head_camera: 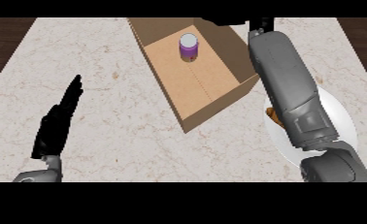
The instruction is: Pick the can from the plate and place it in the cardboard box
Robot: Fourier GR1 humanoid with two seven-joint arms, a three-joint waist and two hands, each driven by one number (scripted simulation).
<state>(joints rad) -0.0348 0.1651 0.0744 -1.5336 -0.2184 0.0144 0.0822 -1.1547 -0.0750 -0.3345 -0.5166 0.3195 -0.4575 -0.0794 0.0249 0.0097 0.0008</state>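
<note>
While the left hand (56, 126) rests well left of the box (197, 89), fingers straight and pressed together, holding nothing, it seems to have no part in the job; the box lies open on the counter (114, 82), set at an angle, and the can (189, 47) stands upright on its floor near the far end, with nothing touching it; so the main work looks done, the can being off the plate and inside the box. Right of the box the right forearm (287, 82) runs up along its right wall, and the right hand (262, 24) shows just beyond the box's far right corner, dark and partly cut off; whether it is spread or closed I cannot tell; the plate (341, 116) lies right of the box, under the forearm, with a small brown thing (273, 115) on it that I cannot name. What is left, I judge, is only to draw the right arm clear of the box without knocking its wall.
</note>
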